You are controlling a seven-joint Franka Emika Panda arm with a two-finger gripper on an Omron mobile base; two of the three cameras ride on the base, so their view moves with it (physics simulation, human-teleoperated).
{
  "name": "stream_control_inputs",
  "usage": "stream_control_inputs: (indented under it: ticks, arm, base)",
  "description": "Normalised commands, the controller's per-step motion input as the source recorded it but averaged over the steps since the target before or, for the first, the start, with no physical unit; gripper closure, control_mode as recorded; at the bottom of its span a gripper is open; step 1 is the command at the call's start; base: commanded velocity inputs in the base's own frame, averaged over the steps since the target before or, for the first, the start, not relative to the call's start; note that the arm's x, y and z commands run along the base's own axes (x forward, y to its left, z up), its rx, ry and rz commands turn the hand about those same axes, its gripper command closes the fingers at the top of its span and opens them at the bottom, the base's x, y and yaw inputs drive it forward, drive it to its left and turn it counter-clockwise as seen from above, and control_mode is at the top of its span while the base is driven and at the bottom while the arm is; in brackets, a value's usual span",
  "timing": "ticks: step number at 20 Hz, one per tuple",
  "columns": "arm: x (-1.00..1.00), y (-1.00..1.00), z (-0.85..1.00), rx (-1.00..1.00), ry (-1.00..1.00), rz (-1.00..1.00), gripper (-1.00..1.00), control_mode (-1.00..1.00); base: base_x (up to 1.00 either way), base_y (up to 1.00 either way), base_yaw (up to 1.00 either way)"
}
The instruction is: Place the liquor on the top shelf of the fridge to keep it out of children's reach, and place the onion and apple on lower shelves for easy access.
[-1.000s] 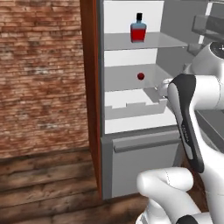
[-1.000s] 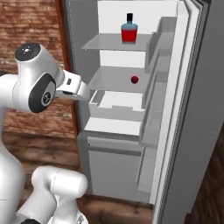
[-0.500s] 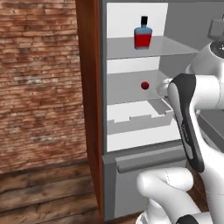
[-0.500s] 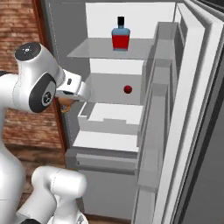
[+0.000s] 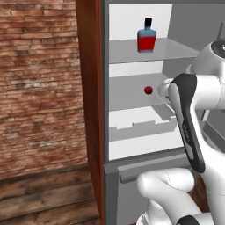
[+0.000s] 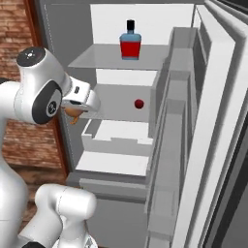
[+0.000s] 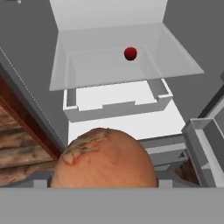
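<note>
Gripping the onion [image 7: 105, 159] in the fingers [image 6: 76, 111]; liquor [image 5: 146, 36] sitting up top, apple [image 7: 130, 53] at twelve o'clock, shelved already.

We see a red brick wall [image 5: 39, 83] on the left, and below it a floor [image 5: 44, 200] of dark wooden planks. A reddish wooden panel [image 5: 90, 101] stands upright at the wall's right edge, running from the top of the left base view down to the planks.
</note>
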Motion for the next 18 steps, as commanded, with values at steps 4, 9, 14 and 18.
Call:
stream_control_inputs:
  ticks: [4,9,14,18]
  arm:
    - [0.00,0.00,0.00,0.00,0.00,0.00,1.00,1.00]
    - [0.00,0.00,0.00,0.00,0.00,0.00,1.00,1.00]
    - [0.00,0.00,0.00,0.00,0.00,0.00,1.00,1.00]
    - [0.00,0.00,0.00,0.00,0.00,0.00,1.00,1.00]
  base:
    - [0.24,-0.38,0.00]
    - [0.23,-0.35,0.00]
    - [0.29,-0.03,0.00]
    - [0.38,0.02,0.00]
